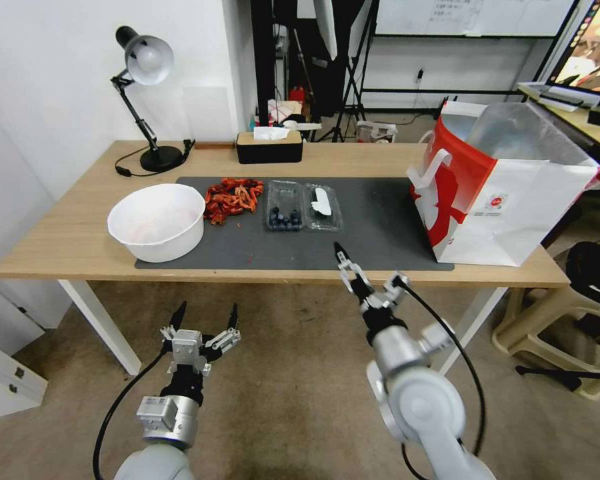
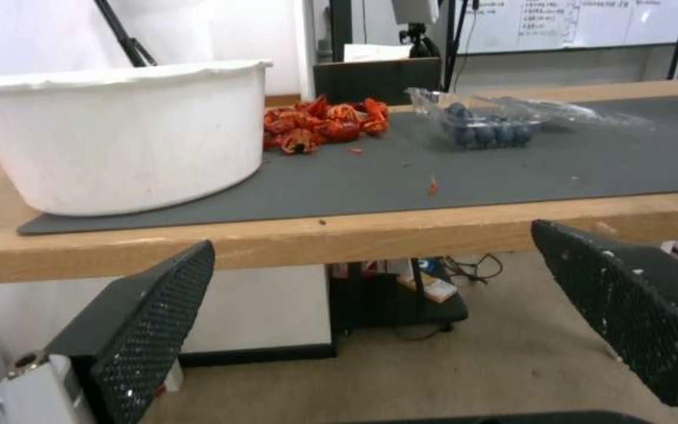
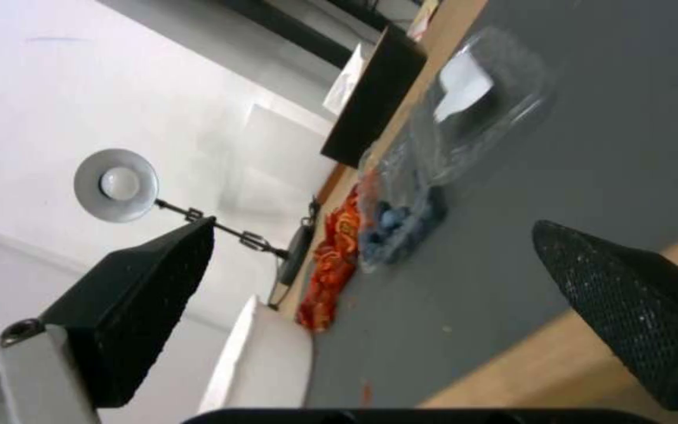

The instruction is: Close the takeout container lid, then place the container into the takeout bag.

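Right pincer [image 1: 370, 273]: released, at the bench's front edge | left pincer [image 1: 205, 317]: released, low before the bench | small clear plastic clamshell container [image 1: 285, 207] of dark blue berries: on grey mat, white-labelled clear lid [image 1: 322, 205] lying flat open | red-and-white paper bag [image 1: 497, 187]: upright, at bench's right end.

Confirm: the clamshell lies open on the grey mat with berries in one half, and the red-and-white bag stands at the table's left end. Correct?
Not quite. The takeout bag stands at the table's right end, as the head view shows. The rest holds: the takeout container lies open on the grey mat, berries in one half.
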`<state>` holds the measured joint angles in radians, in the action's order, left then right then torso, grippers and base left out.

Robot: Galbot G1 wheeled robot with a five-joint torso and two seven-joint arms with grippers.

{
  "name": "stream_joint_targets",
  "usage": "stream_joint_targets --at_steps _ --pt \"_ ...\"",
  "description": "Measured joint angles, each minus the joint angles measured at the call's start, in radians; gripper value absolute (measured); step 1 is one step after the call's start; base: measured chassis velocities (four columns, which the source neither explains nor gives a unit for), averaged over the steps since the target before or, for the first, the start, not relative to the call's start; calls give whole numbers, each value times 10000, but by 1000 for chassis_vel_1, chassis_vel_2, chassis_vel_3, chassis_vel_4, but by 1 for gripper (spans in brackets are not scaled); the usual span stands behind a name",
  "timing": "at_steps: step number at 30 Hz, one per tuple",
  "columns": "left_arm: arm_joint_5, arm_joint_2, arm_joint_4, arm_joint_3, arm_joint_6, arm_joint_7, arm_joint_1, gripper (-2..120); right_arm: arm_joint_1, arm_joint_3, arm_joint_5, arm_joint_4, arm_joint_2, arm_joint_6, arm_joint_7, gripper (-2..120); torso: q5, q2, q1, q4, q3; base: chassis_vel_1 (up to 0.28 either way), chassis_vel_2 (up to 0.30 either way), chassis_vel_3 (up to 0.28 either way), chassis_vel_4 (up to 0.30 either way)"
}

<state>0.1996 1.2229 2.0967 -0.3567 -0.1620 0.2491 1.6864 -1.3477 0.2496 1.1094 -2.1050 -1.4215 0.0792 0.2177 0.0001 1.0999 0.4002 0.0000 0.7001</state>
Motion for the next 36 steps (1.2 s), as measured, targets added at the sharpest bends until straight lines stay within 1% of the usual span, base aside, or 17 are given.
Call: stream_joint_targets --at_steps 1,4,5,8,9,12,13,16,26,36 --pt "0 0 0 0 0 0 0 100 0 0 0 0 0 0 0 100 0 0 0 0 0 0 0 0 0" --pt "0 7 -52 -33 40 0 -30 100 1275 -488 915 721 -176 -35 799 100 -3 0 0 0 0 0 0 0 0" --pt "0 7 -52 -33 40 0 -30 100 1275 -488 915 721 -176 -35 799 100 -3 0 0 0 0 0 0 0 0" --pt "1 -3 -132 -80 147 16 -76 100 2420 -994 1574 1338 -274 -52 1690 100 -3 0 0 1 0 0 0 0 0" --pt "1 -3 -132 -80 147 16 -76 100 2420 -994 1574 1338 -274 -52 1690 100 -3 0 0 1 0 0 0 0 0" --pt "1 17 -192 -105 221 27 -114 100 3228 -1224 2110 1858 -412 -136 2220 100 -2 0 0 0 0 0 0 0 0" --pt "1 17 -192 -105 221 27 -114 100 3228 -1224 2110 1858 -412 -136 2220 100 -2 0 0 0 0 0 0 0 0" --pt "-17 93 -265 -116 265 51 -103 100 4037 -1371 2632 2551 -661 -167 2992 100 -2 2 -1 1 0 0 0 0 0" --pt "-58 188 -389 -139 271 93 -68 100 5117 -1305 3130 3717 -1081 -436 3783 100 -2 1 0 0 0 0 0 0 0" --pt "-40 174 -413 -195 271 112 -117 100 5629 -1157 3214 4174 -1280 -511 4139 100 -1 1 -2 0 0 0 0 0 0"
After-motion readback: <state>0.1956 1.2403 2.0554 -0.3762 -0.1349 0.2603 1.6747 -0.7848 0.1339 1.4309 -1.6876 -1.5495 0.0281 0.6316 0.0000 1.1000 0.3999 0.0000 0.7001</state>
